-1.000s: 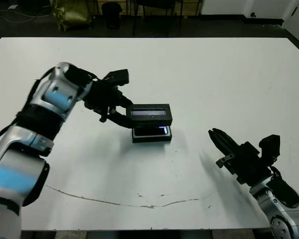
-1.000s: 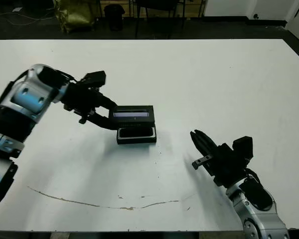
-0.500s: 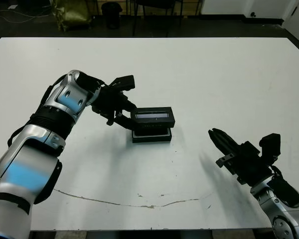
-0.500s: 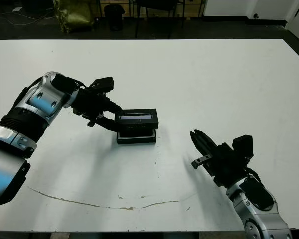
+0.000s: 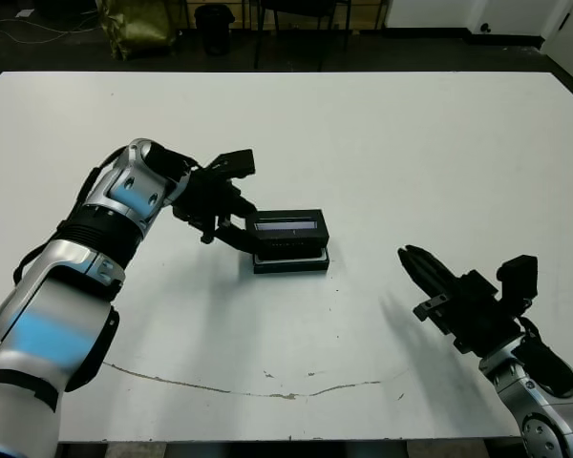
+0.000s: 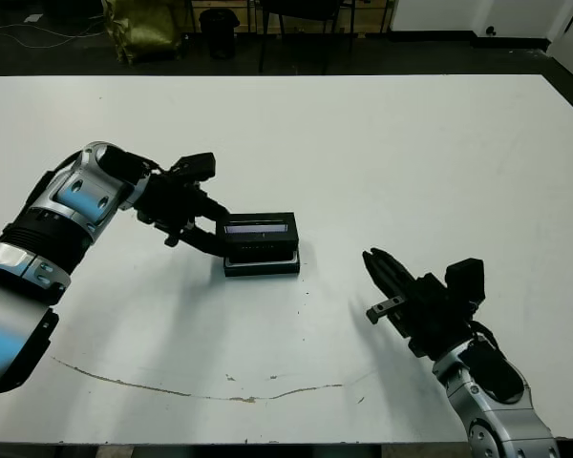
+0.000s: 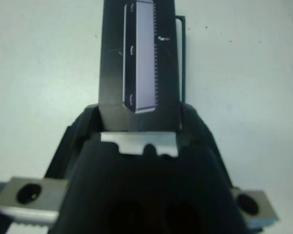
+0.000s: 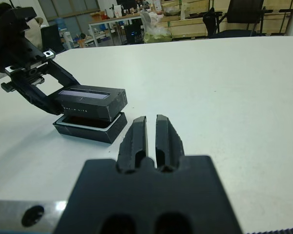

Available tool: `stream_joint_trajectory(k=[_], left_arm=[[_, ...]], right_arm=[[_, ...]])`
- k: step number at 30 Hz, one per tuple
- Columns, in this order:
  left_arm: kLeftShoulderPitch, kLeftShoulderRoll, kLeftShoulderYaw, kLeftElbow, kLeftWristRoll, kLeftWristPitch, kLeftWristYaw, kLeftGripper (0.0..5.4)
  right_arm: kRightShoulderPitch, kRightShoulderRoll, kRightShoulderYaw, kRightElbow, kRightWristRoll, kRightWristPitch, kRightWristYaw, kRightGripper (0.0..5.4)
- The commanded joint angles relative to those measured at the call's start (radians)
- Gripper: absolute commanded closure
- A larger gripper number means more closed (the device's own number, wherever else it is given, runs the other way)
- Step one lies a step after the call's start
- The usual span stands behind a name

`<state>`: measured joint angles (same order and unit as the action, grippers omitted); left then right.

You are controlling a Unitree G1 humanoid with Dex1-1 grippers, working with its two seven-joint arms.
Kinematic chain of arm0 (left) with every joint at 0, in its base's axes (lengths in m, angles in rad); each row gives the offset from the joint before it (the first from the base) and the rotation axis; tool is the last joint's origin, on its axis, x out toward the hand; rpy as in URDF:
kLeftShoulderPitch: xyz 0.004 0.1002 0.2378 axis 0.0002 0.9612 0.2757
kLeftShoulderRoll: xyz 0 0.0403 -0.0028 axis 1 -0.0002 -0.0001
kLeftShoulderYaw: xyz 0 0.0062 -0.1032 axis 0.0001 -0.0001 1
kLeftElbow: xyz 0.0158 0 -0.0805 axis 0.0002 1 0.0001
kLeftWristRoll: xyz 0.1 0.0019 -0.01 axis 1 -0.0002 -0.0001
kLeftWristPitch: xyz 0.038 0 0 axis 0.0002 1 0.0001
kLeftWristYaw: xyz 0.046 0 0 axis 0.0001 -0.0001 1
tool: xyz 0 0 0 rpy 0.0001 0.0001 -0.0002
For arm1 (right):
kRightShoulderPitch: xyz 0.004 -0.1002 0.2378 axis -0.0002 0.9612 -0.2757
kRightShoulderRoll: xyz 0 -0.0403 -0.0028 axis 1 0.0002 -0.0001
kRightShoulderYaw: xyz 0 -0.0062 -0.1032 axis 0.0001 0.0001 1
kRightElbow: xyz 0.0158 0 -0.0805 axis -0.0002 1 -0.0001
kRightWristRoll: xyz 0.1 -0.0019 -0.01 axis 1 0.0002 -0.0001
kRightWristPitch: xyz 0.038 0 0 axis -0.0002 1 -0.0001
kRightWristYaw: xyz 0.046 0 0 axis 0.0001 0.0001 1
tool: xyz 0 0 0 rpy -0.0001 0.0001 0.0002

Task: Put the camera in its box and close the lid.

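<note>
From the head, the left gripper [image 5: 237, 232] pinches the flat black lid with its pale grey stripe [image 5: 286, 227] over the shallow black white-lined box [image 5: 290, 261] at mid-table. The left wrist view shows the lid clamped at one end. In the right wrist view, the right gripper [image 8: 151, 138] has its jaws nearly together, empty; the lid looks partly seated, tilted.

- One lid [image 5: 286, 228], black with a pale stripe, clamped between the jaws of the left gripper [image 5: 237, 234].
- One box [image 5: 290, 260], under the lid.
- Two grippers: the left, and the right gripper [image 5: 415, 263].
- One white table [image 5: 411, 143].
</note>
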<state>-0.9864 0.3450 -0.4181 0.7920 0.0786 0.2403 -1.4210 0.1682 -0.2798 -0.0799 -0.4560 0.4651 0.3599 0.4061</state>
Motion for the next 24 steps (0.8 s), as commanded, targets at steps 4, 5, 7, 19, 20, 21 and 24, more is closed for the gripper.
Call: stream_joint_trajectory(k=[4, 5, 7, 19, 20, 21, 24], left_arm=[[0.007, -0.002, -0.011, 0.017, 0.016, 0.048, -0.015, 3.01], [0.009, -0.003, -0.010, 0.018, 0.014, 0.050, -0.017, 3.01], [0.013, -0.007, -0.006, 0.022, 0.008, 0.048, -0.019, 3.01], [0.043, -0.024, 0.003, 0.028, 0.006, 0.021, 0.010, 3.01], [0.044, -0.026, 0.002, 0.031, 0.007, 0.027, 0.012, 3.01], [0.045, -0.029, 0.002, 0.035, 0.007, 0.034, 0.011, 3.01], [0.052, -0.036, 0.000, 0.049, 0.010, 0.030, 0.008, 3.01]], right_arm=[[0.006, -0.012, -0.010, -0.004, 0.011, 0.030, -0.006, 5.40], [0.006, -0.014, -0.010, -0.008, 0.011, 0.033, -0.009, 5.40], [0.008, -0.011, -0.010, -0.004, 0.011, 0.028, -0.010, 5.40], [0.016, -0.004, -0.013, 0.025, 0.005, -0.008, 0.004, 5.40], [0.015, -0.004, -0.013, 0.032, 0.003, -0.011, 0.006, 5.40], [0.015, -0.004, -0.013, 0.032, 0.005, -0.008, 0.005, 5.40], [0.018, -0.004, -0.011, 0.036, -0.002, -0.013, 0.001, 5.40]])
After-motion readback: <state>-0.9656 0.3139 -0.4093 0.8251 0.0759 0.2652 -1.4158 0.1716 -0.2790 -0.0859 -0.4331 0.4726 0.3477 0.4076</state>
